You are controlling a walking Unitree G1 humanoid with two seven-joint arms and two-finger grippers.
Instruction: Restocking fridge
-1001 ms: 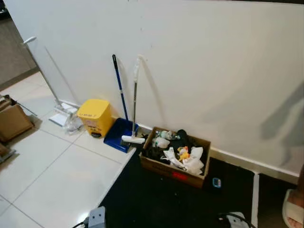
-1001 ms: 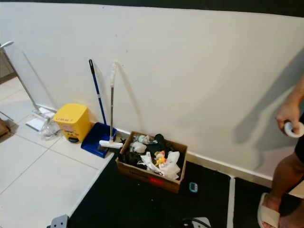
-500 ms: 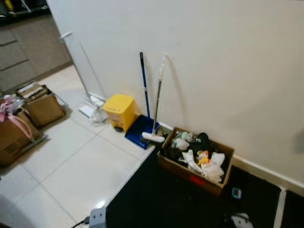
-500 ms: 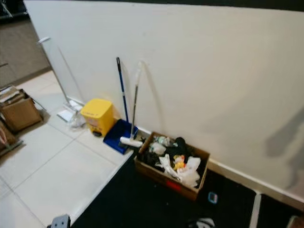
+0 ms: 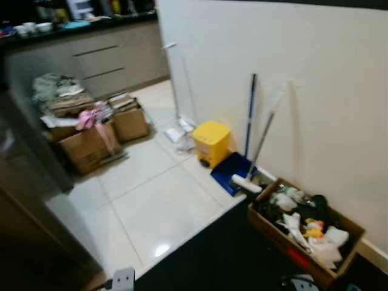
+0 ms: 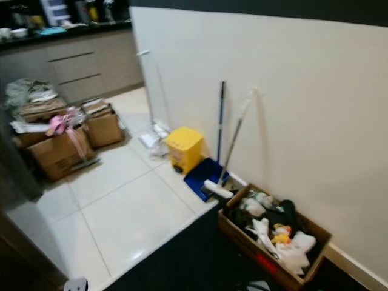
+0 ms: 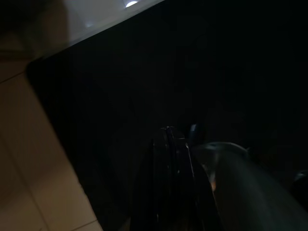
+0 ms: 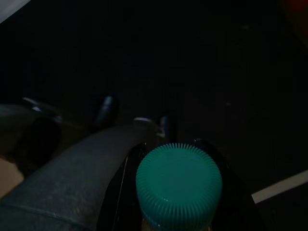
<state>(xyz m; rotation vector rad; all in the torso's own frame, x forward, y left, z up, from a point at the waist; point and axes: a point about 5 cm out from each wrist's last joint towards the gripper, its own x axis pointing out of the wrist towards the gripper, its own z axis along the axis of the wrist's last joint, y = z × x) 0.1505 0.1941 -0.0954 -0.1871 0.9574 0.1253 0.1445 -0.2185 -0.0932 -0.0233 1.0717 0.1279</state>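
The head views look across a white tiled floor (image 5: 151,206) toward grey kitchen drawers (image 6: 79,66), with taped brown cardboard boxes (image 5: 91,142) on the way and, along the white wall, a small yellow plastic bin (image 6: 183,147), a blue dustpan with its broom (image 5: 233,176) and an open cardboard box of mixed clutter (image 6: 273,236). No fridge is plainly visible, so the step in hand looks like carrying; done well, it means walking steadily, skirting the boxes and keeping the load upright. In the left wrist view the left gripper (image 7: 171,159) hangs over a dark mat, and I cannot tell how its fingers stand. In the right wrist view the right gripper (image 8: 178,144) is clamped on a bottle with a ribbed teal screw cap (image 8: 178,185), held between its fingers above the dark mat.
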